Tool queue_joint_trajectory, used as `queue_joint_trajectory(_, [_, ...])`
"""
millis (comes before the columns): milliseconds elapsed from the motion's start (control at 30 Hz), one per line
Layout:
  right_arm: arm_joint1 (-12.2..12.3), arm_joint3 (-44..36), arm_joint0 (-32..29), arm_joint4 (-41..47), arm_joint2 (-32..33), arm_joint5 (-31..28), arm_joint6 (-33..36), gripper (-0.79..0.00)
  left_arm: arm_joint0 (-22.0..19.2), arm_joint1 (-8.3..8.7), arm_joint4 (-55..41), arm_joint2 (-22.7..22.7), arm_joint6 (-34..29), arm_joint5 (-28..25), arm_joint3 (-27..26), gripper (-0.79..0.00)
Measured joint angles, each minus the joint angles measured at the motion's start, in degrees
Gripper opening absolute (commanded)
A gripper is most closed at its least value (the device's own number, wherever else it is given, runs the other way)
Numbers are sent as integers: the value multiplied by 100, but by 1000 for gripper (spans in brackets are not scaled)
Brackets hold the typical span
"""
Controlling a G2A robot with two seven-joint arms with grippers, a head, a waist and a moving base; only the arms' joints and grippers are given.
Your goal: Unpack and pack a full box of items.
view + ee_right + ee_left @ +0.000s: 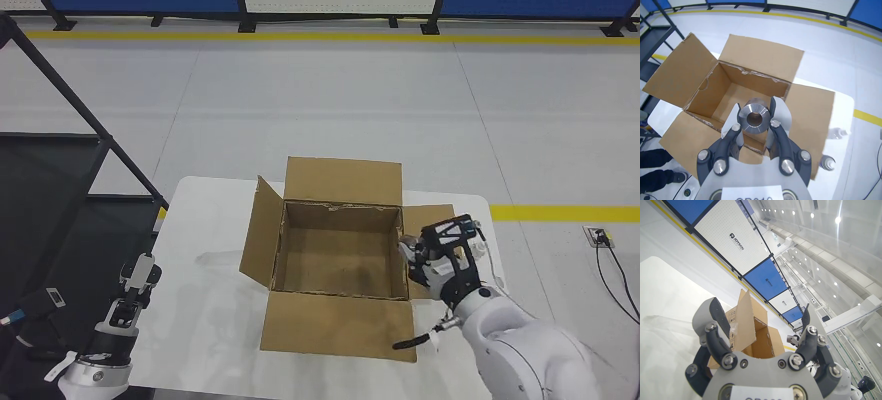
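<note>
right pincer (pixel 755 105) clamps steel cylinder (pixel 745 113) at box (pixel 753 84) rim (flaps (pixel 761 55) out); left pincer (pixel 761 308) wide.

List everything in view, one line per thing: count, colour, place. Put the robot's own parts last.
cardboard box: one, brown, middle of the table, all four flaps folded open.
metal cylinder: one, silver, with a bore through its length, held above the box's right side.
bottle-like items: two, one clear, one dark with a white cap, on the table by the box's right flap; too blurred to name.
table: one, white, under the box.
rack: one, black, on the floor left of the table.
left gripper: one, grey and black, open, at the table's left edge, apart from the box.
right gripper: one, grey and black, shut on the metal cylinder.
</note>
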Motion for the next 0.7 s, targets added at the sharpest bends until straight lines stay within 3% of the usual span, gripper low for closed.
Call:
queue_joint_trajectory(100, [45, -430, -676, 52, 611, -36, 20, -785, 0, 0, 0, 0, 0, 0, 0, 0])
queue_joint_trajectory(333, [117, -373, -1775, 203, 1516, -399, 231, -785, 0, 0, 0, 0, 0, 0, 0, 0])
queue_joint_trajectory(533, [150, 154, -2176, 549, 1974, -565, 137, -785, 0, 0, 0, 0, 0, 0, 0, 0])
queue_joint_trajectory(700, [181, 903, -1936, 393, 1851, -523, 243, -785, 0, 0, 0, 0, 0, 0, 0, 0])
